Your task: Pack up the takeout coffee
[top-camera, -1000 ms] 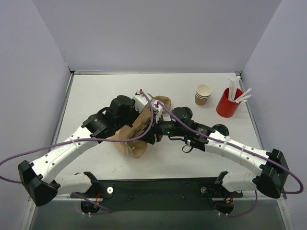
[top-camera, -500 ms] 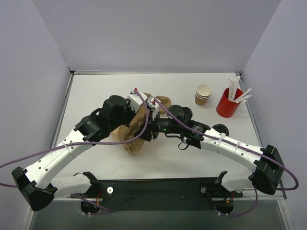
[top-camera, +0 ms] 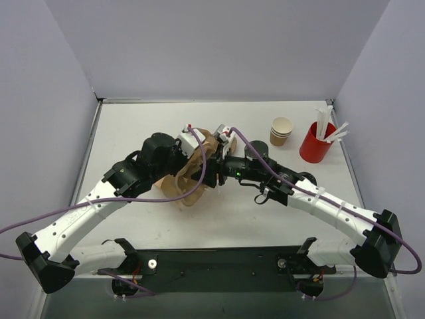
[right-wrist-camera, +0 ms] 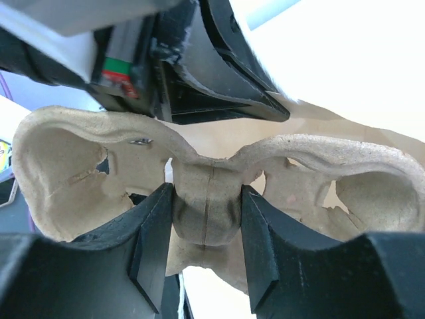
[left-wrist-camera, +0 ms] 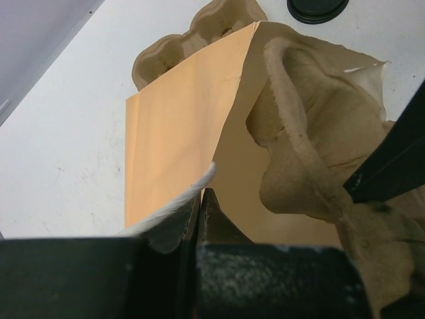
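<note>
Left gripper [left-wrist-camera: 201, 203]: jaws pressed together on the top edge of a tan paper bag [left-wrist-camera: 172, 133]. Right gripper [right-wrist-camera: 207, 203]: fingers clamped either side of the centre ridge of a brown moulded-pulp cup carrier [right-wrist-camera: 73, 159], held at the bag's mouth, just beside the left gripper. The small tan kraft-paper takeout cup [top-camera: 281, 130] stands upright on the white table [top-camera: 133, 126], well apart from both grippers on the right gripper's far side, beside a red cup holding white straws [top-camera: 316, 143].

I see a white table [top-camera: 133, 133]. Stacked tan cups [top-camera: 281, 131] stand at 2 o'clock, with a red cup [top-camera: 315, 147] of straws [top-camera: 329, 126] just beside them. A black lid [left-wrist-camera: 317, 8] lies at 4 o'clock. The bag [top-camera: 189, 189] looks to rest near centre.
</note>
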